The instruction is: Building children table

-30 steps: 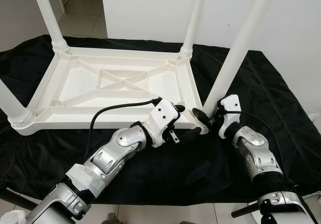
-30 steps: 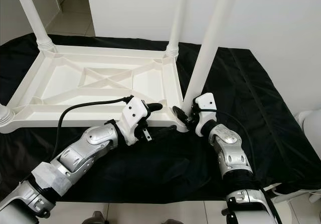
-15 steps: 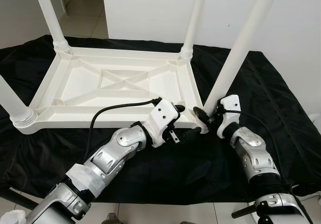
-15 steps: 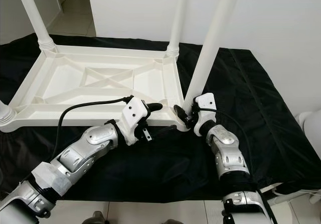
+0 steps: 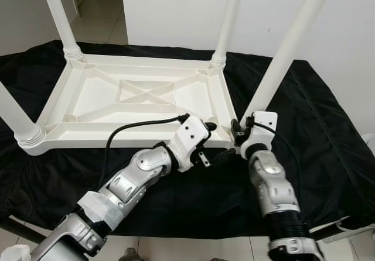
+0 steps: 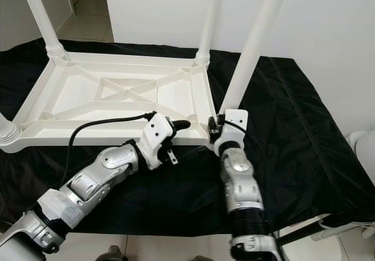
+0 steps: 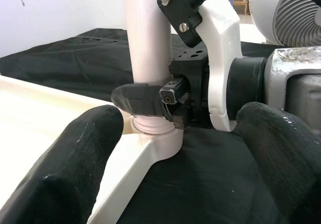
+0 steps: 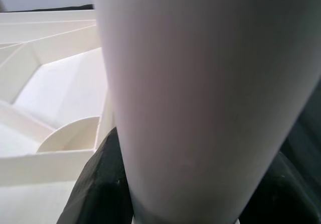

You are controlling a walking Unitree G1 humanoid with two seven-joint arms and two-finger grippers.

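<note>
Lying upside down on the black cloth (image 5: 328, 132), the white children's table (image 5: 140, 97) already carries legs at all four corners, so assembly looks nearly finished. The near-right leg (image 5: 281, 56) seems the last to be seated; the right gripper (image 7: 150, 99) clamps its base, while the left gripper (image 5: 212, 141), fingers (image 7: 75, 169) apart, hovers beside that corner.

Two segmented silver arms are seen, each ending in a white wrist housing; a black cable (image 5: 137, 124) is looped into the left one, and thick matte black fingers (image 7: 75, 158) are fitted
</note>
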